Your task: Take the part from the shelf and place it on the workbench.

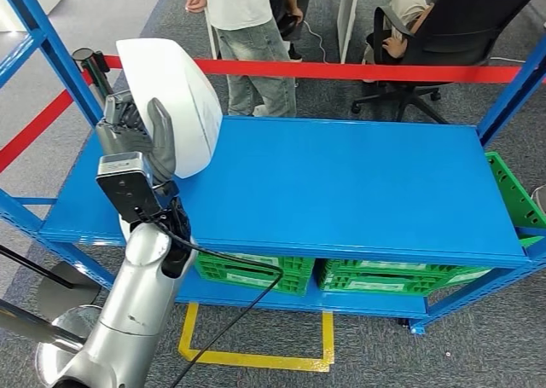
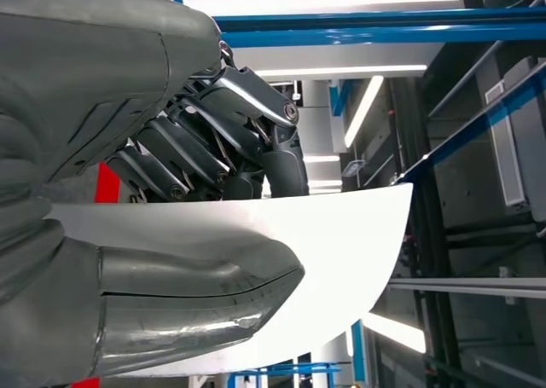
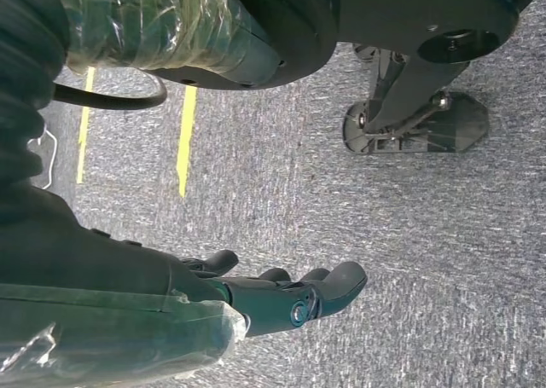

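Nearest, the silver left arm rises to the left hand [image 1: 138,132], whose grey thumb and dark fingers [image 2: 218,141] clamp a smooth, white, curved shell-like part [image 1: 177,102], held up above the far-left part of the glossy blue metal shelf [image 1: 334,183]. The right hand [image 3: 283,294] hangs over speckled grey carpet, fingers loosely apart around nothing. Under the top board sit green slatted plastic crates [image 1: 386,277]; beyond the far edge runs a red barrier tape [image 1: 361,71], with a standing person [image 1: 251,38] behind it.

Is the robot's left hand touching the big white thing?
Touching. In the left wrist view, the left hand grips the white part, thumb on one face and fingers on the other.
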Robot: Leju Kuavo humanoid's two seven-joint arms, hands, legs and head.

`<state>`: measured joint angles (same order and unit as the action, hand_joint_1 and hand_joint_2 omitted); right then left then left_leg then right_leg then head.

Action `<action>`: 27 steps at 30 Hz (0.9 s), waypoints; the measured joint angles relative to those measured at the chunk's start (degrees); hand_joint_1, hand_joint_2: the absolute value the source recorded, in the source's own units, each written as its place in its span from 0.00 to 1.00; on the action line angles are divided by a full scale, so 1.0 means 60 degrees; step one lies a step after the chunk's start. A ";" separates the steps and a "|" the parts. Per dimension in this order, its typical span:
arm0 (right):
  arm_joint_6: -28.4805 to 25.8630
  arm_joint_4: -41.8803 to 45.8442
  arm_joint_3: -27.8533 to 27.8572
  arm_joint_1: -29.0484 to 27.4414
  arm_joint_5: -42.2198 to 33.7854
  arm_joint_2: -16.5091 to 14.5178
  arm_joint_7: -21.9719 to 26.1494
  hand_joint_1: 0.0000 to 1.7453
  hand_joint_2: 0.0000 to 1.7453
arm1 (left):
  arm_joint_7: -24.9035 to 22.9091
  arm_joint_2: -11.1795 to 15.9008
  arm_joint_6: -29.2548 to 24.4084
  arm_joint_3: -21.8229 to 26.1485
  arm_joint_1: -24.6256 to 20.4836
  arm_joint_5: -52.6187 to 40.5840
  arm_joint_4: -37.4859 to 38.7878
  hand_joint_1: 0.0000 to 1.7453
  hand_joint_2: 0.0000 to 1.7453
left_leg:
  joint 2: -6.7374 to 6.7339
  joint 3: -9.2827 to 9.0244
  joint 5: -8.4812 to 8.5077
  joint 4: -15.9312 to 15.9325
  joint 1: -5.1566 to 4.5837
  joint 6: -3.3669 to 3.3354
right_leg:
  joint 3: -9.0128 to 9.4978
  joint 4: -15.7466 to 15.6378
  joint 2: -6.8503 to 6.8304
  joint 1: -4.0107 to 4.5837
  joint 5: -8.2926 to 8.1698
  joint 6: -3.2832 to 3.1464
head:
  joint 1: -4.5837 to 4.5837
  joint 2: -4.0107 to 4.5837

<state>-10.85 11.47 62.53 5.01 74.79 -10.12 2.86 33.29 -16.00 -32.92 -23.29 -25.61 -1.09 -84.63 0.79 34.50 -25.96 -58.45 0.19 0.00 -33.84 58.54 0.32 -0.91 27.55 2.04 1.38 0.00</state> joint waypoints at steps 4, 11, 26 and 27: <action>-0.0001 0.0000 0.0000 0.0000 0.0000 0.0000 0.0000 0.00 1.00 | 0.0000 0.0008 0.0005 -0.0041 0.0000 0.0007 0.0000 1.00 1.00 | 0.0000 0.0000 0.0000 0.0000 0.0000 0.0000 | 0.0000 0.0000 0.0000 0.0000 0.0000 0.0000 | 0.0000 0.0000; 0.0003 0.0000 0.0023 -0.0001 -0.0308 0.0000 0.0379 0.00 1.00 | -0.0419 0.0045 0.0830 -0.0087 0.0122 0.1452 0.0054 1.00 1.00 | -0.0001 0.0002 0.0000 0.0000 0.0000 0.0000 | -0.0003 0.0000 0.0002 -0.0001 0.0000 0.0000 | 0.0000 0.0000; 0.0507 0.0000 0.0208 0.0000 -0.0779 0.0000 0.2244 0.00 1.00 | -0.0061 0.0408 0.0819 -0.0077 0.0723 0.0769 0.0335 1.00 1.00 | -0.0001 0.0011 -0.0002 0.0000 0.0000 0.0000 | -0.0011 0.0000 0.0002 0.0000 0.0001 -0.0001 | 0.0000 0.0000; 0.0538 0.0000 0.0208 -0.0001 -0.0775 0.0000 0.2323 0.00 1.00 | -0.0066 0.0420 0.0801 -0.0077 0.0732 0.0716 0.0335 1.00 1.00 | -0.0001 0.0011 -0.0002 0.0000 0.0000 0.0000 | -0.0011 0.0000 0.0002 0.0000 0.0000 0.0000 | 0.0000 0.0000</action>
<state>-7.62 11.47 63.78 5.01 70.14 -10.12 16.80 32.89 -13.49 -28.11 -23.75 -21.22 3.21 -82.62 0.78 34.57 -25.97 -58.45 0.19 0.00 -33.90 58.54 0.34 -0.91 27.55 2.04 1.38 0.00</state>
